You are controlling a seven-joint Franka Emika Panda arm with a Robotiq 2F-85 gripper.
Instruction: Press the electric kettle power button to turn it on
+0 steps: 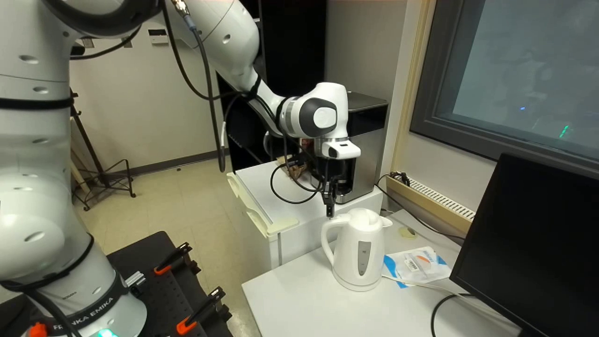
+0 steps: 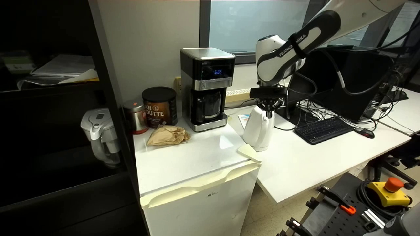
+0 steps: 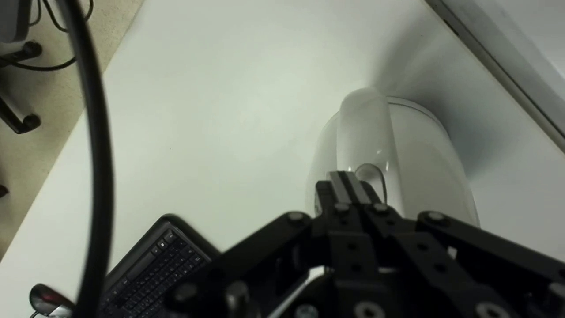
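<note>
elec. kettle (image 1: 356,252) upright on desk (image 1: 299,299), handle (image 3: 365,128) just below gripper (image 3: 345,180), jaws pressed tog.

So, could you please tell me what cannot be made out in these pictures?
Whether the gripper touches the kettle: wrist view, the gripper hides the spot.
Window marks on the kettle: in an exterior view, too small.
Fridge logo: in an exterior view, too small.
Any contents of the paper bag: in an exterior view, hidden by crumpled paper.
</note>
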